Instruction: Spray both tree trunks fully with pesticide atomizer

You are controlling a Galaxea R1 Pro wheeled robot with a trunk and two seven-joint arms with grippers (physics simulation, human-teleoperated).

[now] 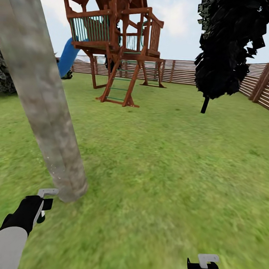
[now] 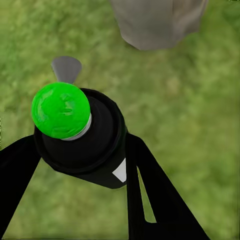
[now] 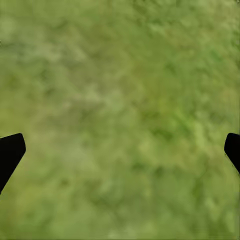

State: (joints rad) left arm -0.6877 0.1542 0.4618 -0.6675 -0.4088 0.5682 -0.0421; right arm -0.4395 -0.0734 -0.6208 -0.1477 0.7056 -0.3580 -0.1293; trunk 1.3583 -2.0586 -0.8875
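1. The tree trunk (image 1: 41, 101) stands on the lawn (image 1: 168, 160) at the near left, leaning left toward its top.
2. The left gripper (image 1: 42, 206) sits just before the trunk base, holding the pesticide atomizer (image 2: 82, 135).
3. The right gripper (image 1: 204, 268) is over grass at the near right.
4. The play tower (image 1: 116, 42) stands far behind, before the fence (image 1: 178, 71).
5. A columnar tree (image 1: 225, 48) stands at the far right.

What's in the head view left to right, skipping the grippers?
Tree trunk → blue slide → wooden play tower → dark columnar tree → slatted fence at the right edge.
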